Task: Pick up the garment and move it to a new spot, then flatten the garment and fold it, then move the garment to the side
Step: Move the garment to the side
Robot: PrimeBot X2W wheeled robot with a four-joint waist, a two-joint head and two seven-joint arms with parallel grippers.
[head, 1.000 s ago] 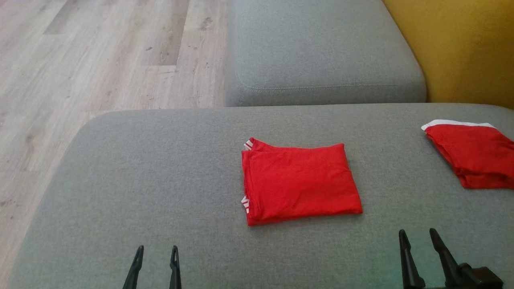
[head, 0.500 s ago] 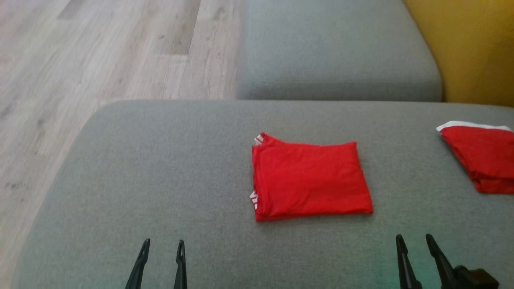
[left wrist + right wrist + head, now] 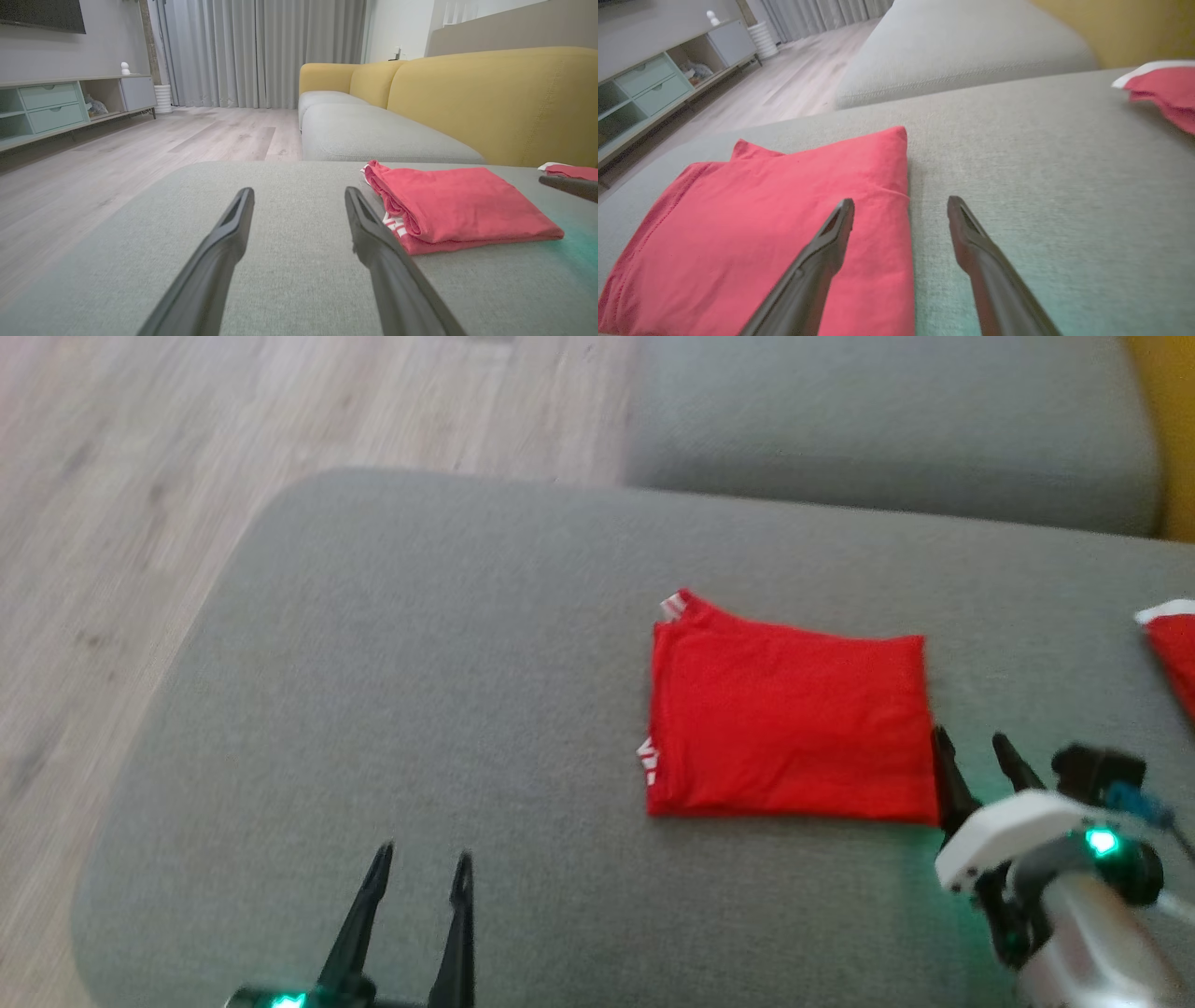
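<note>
The folded red garment is laid right of the grey cushion's centre. The right gripper is held apart at the garment's right edge, and the left gripper is spread near the cushion's front edge.

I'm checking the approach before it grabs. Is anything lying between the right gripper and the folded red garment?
Nothing visible. The open right gripper hangs at the folded red garment's right edge, one finger over the cloth, the other over bare grey cushion. A second red garment lies farther right, off that path.

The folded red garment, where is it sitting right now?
In the head view the folded red garment lies right of centre on the grey cushion, its right edge beside the open right pincer; a second red garment lies further right.
</note>
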